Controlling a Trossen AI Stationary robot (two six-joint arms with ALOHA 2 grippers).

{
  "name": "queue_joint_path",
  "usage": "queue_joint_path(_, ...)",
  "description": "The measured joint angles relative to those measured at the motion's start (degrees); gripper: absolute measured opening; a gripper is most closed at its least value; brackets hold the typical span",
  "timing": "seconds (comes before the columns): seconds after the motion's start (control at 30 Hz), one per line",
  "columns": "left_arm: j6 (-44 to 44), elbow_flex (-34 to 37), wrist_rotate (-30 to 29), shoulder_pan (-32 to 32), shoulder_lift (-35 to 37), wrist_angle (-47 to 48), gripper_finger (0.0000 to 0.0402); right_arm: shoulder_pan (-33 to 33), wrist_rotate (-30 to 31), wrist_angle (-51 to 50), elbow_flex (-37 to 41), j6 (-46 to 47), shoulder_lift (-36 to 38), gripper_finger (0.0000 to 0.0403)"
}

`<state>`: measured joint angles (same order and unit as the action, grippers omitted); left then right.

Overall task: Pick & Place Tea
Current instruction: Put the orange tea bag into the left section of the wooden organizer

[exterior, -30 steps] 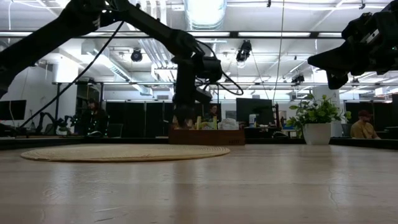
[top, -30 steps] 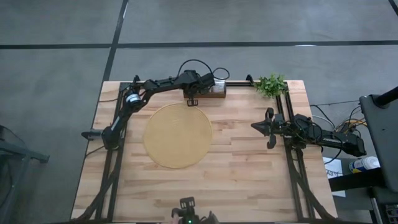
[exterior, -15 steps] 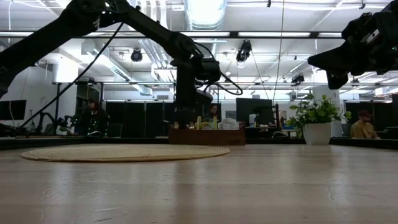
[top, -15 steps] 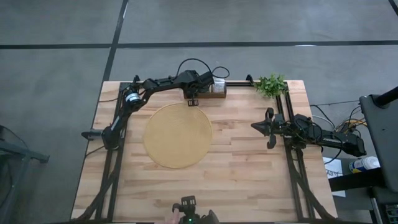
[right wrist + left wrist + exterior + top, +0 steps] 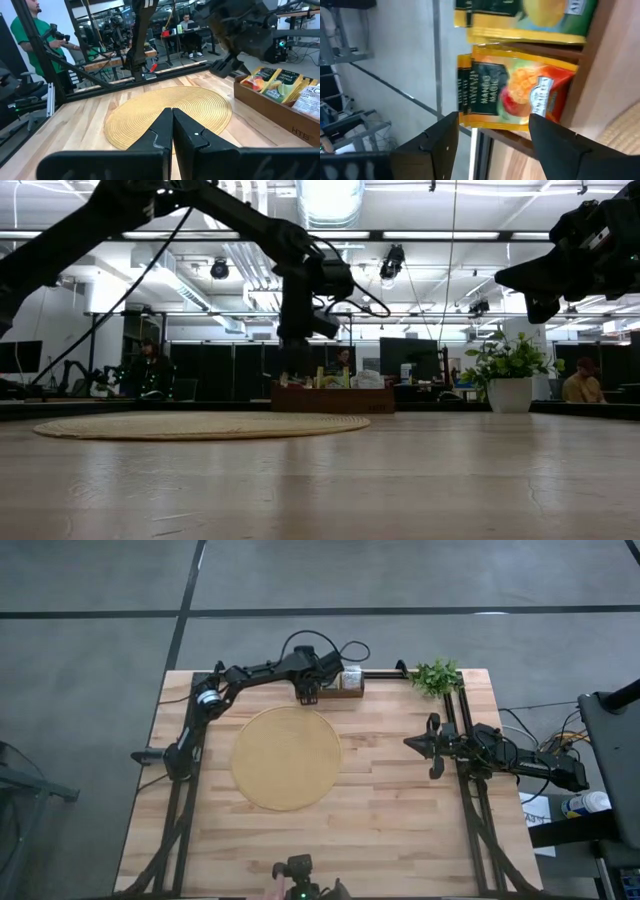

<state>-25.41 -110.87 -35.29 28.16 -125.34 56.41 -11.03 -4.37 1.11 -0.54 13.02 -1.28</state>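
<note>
Pale wooden planks make up the bench [image 5: 400,810], which stands on a grey floor, with a big round woven mat [image 5: 286,757] lying left of its middle. At the mat's twelve o'clock, against the far edge, sits a brown wooden tray [image 5: 345,690] holding upright tea sachets [image 5: 517,95], orange ones printed with fruit beside green-yellow ones [image 5: 530,17], with white ones [image 5: 311,102] in the last compartment. Directly above the tray's left end hangs the left hand [image 5: 308,692], its fingers [image 5: 440,142] spread apart on either side of the orange sachets and gripping nothing. At the mat's three o'clock, well apart from it near the right edge, the right hand [image 5: 432,745] hovers off the bench with its fingers [image 5: 160,131] pressed together on nothing. A small potted plant [image 5: 436,676] stands at the far right corner, and a person in a green top [image 5: 31,37] stands in the room beyond
</note>
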Motion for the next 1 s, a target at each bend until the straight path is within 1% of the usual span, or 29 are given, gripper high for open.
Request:
queue_joint_path(0.13,0.20,0.00,1.51,0.02,0.00,1.13,0.0234,0.00,-0.01,0.01,0.00,0.00,0.00,0.0009)
queue_joint_path(0.33,0.27,0.31,1.20,0.02,-0.01,0.73,0.0234,0.00,0.00,0.01,-0.01,0.00,0.00,0.0009)
queue_joint_path(0.43,0.02,0.70,1.89,0.53,-0.02,-1.22,0.0233,0.00,0.00,-0.01,-0.01,0.00,0.00,0.0009)
queue_joint_path(0.53,-0.71,2.86,3.31,1.51,-0.02,-5.35,0.0233,0.00,-0.02,-0.01,0.00,0.00,0.00,0.0009)
queue_joint_path(0.6,-2.51,4.76,3.23,2.06,-0.02,-7.70,0.0233,0.00,-0.02,0.00,0.00,0.00,0.00,0.0009)
queue_joint_path(0.67,-4.68,6.79,2.69,2.41,-0.02,-9.15,0.0233,0.00,-0.01,0.00,0.00,0.00,0.00,0.0009)
queue_joint_path(0.8,-7.53,10.53,-1.07,2.87,0.04,-11.77,0.0233,0.00,-0.02,0.00,-0.01,0.00,0.00,0.0009)
queue_joint_path(0.9,-8.10,11.77,-2.41,3.27,0.13,-12.99,0.0233,0.00,-0.01,0.01,0.00,0.00,0.00,0.0009)
queue_joint_path(1.0,-8.29,11.49,-4.07,3.23,0.07,-13.98,0.0233,0.00,-0.02,-0.01,0.00,0.00,0.00,0.0009)
